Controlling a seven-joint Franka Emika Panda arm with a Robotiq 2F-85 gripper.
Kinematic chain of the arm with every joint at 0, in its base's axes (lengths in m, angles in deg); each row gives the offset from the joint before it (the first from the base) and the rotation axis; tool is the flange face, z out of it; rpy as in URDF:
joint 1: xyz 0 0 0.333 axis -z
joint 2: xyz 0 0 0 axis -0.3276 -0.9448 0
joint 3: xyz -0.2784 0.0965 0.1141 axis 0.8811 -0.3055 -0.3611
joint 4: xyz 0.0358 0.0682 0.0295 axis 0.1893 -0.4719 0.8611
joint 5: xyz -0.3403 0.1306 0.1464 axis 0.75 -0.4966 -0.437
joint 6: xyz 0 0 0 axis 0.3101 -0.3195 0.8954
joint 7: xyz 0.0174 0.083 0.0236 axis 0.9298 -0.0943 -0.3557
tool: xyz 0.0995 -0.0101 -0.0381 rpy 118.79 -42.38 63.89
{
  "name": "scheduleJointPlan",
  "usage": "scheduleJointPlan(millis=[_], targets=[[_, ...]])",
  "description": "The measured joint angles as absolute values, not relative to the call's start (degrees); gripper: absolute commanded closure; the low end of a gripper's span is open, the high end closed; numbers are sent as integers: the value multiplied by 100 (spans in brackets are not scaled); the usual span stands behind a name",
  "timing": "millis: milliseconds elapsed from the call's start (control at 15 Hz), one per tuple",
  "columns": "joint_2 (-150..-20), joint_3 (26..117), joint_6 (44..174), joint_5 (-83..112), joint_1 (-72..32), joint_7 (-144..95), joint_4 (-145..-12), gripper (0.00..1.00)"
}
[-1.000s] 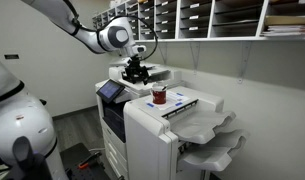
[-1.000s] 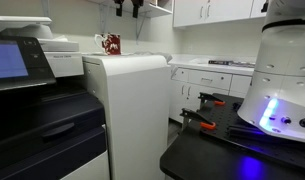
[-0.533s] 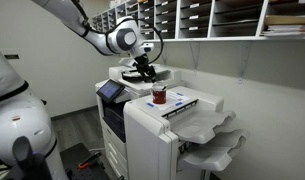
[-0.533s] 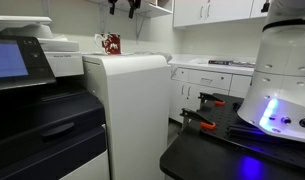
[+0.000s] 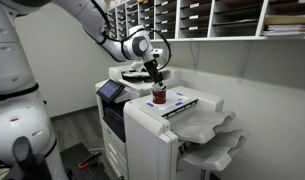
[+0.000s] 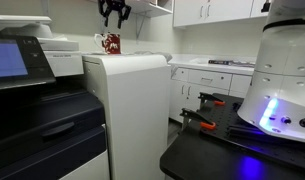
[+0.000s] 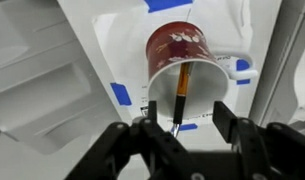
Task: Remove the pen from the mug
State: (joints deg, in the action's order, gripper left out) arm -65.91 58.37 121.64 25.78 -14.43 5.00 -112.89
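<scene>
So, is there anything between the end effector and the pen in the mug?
Nothing visible. In the wrist view the open end effector hangs above the mug, and the pen leans out of it with no obstruction.

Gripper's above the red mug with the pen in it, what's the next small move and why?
Probably ease straight down. The open gripper hangs above the mug, a gap showing in the second exterior view. In the wrist view the orange pen leans out of the mug, lined up between the fingers, so descending should bracket it.
</scene>
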Motion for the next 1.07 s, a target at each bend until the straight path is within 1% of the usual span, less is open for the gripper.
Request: scheduleJointPlan(millis=[200,400,467,600,733,800,867,933,1000,1067], targets=[[-6917,5944,12164,2685,-1567,699,-11025,32],[-7162,6129,12163,2692,-1733,707,-10874,38],[-7234,6187,12163,2692,-1784,717,-10831,43],[-7357,6297,12164,2692,-1889,746,-10754,47],[-7438,6388,12164,2692,-1983,789,-10691,48],[-7464,6430,12164,2692,-2027,791,-10669,52],[-7490,6460,12164,2692,-2058,792,-10658,66],[-7516,6489,12164,2692,-2086,792,-10647,78],[-7548,6523,12164,2692,-2119,792,-10645,83],[-7586,6550,12164,2692,-2142,792,-10643,96]])
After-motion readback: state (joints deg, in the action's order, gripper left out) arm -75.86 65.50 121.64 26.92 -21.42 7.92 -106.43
